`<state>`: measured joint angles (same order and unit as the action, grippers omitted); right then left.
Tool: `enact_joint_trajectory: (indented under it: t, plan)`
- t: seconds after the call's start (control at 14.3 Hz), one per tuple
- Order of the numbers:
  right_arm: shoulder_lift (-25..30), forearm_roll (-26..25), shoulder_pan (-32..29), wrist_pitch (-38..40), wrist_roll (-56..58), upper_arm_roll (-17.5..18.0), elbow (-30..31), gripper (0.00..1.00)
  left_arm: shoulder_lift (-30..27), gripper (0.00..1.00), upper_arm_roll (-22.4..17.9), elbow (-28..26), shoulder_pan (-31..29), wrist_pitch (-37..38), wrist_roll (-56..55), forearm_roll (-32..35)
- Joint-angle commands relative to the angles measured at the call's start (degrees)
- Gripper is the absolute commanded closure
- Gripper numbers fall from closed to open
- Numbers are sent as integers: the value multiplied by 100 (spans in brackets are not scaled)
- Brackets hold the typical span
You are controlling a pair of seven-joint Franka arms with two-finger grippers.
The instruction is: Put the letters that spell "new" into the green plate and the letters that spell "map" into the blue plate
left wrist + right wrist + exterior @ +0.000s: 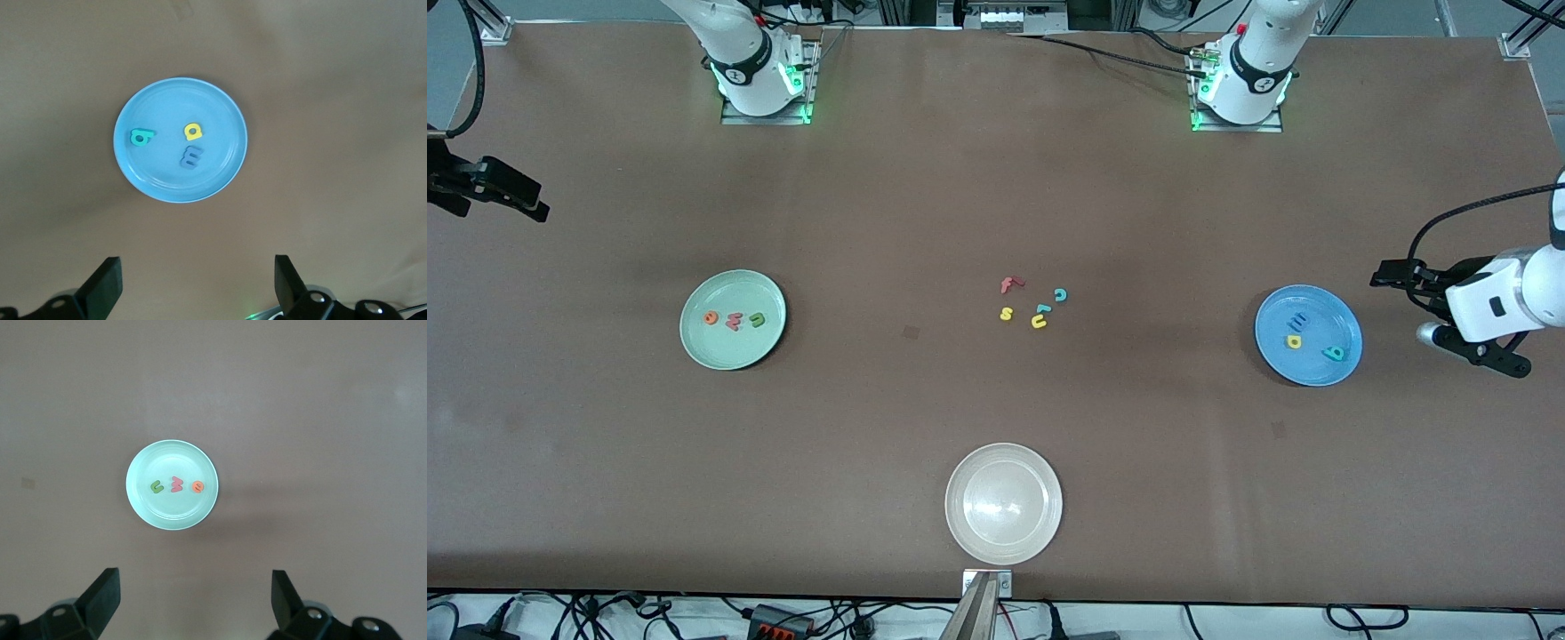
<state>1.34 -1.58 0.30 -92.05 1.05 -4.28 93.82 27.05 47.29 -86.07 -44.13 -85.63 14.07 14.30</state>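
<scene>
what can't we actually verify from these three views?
- Right claw: front view's edge cuts it off; the right wrist view shows open fingers.
- Left claw: front view shows it side-on beside the blue plate; opening reads only in the left wrist view.
- Loose letters mid-table: front view only, too small to read surely.
</scene>
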Motion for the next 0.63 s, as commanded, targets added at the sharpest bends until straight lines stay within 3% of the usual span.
enact_joint_trajectory:
  t: [0.0, 0.07, 0.21, 0.35, 0.42, 0.56]
  plan:
    - [234, -80, 49, -120, 53, -2, 232, 0, -621, 0, -1034, -59, 999, -50, 166, -348]
    - [322, -88, 49, -242, 27, -2, 390, 0, -744, 0, -1542, -59, 1524, -51, 158, -444]
    - [698, -89, 40, -680, 9, -2, 994, 0, -1060, 0, -2929, -94, 2728, -68, 140, -1075]
    - [938, -89, 32, -763, 44, -11, 1288, 0, -1376, 0, -3924, -260, 3608, -207, 70, -1341]
    - [938, -106, 32, -623, 53, -11, 1253, 0, -1630, 0, -4138, -505, 3795, -461, 52, -1350]
    - [938, -106, 40, -560, 36, -11, 1235, 0, -2219, 0, -4158, -1189, 3780, -1137, -70, -1385]
